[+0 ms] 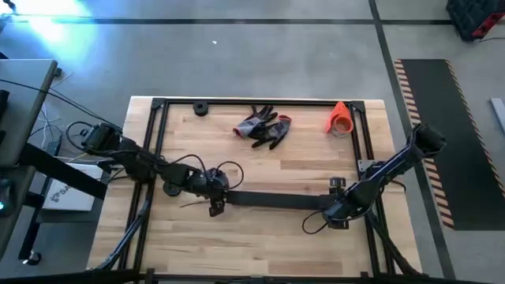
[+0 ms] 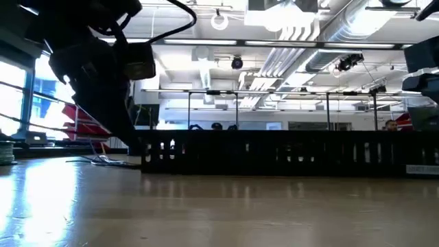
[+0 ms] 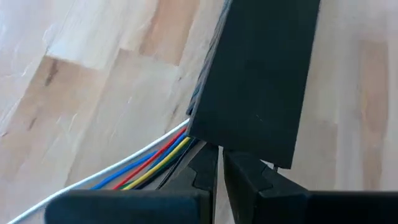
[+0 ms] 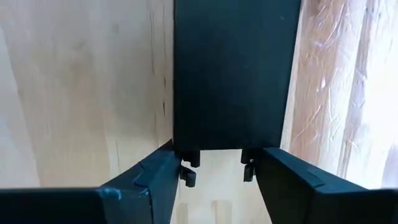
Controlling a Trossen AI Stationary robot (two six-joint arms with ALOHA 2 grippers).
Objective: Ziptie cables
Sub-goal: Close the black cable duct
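Note:
A long black slotted duct [image 1: 272,199] lies flat across the table's middle. The cables [image 3: 146,163], thin white, red, blue and yellow wires, run out of its left end along the wood. My left gripper [image 3: 221,173] is shut right at that end, with the wires passing beside its fingers. My right gripper [image 4: 217,169] is open at the duct's right end [image 4: 230,140], one finger near each corner. In the low view the duct [image 2: 288,154] stands as a dark slotted wall. My left gripper has its shut fingertips [image 3: 205,167] against or just under the duct's left end [image 3: 242,146], which covers them; whether they touch it or a wire, I cannot tell. My right gripper's fingers [image 4: 163,168] stand beside the small tabs [image 4: 188,169] at the duct's end; touching or apart, I cannot tell.
Grey-and-red gloves [image 1: 264,128] lie at the far middle, an orange tape roll [image 1: 340,119] at the far right and a small black round part [image 1: 200,108] at the far left. A black frame [image 1: 158,142] borders the tabletop. Bare wood lies toward the near edge.

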